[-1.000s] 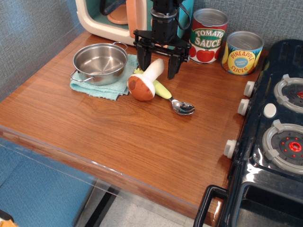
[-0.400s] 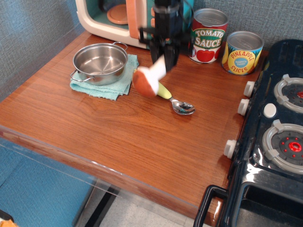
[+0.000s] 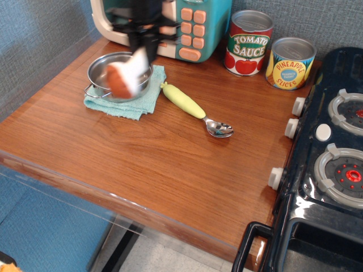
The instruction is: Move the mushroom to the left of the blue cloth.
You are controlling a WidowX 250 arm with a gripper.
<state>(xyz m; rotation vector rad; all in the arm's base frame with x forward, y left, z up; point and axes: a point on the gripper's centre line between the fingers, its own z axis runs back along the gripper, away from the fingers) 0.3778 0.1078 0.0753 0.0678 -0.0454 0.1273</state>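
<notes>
The mushroom [image 3: 126,76], with a reddish-brown cap and white stem, hangs blurred in the air over the steel pot [image 3: 108,73]. My gripper [image 3: 143,52] is shut on its stem, cap pointing down-left. The blue cloth [image 3: 139,103] lies rumpled under the pot near the back left of the wooden counter. The gripper's fingers are motion-blurred and partly merge with the toy microwave behind.
A yellow-green-handled spoon [image 3: 193,107] lies right of the cloth. A teal toy microwave [image 3: 187,25] stands at the back, with a tomato sauce can [image 3: 249,42] and pineapple can [image 3: 290,62] to its right. A toy stove [image 3: 334,153] fills the right side.
The gripper closed on the mushroom's stem, lifted it off the counter and carried it left, from beside the spoon to above the pot. The spoon's handle is now uncovered.
</notes>
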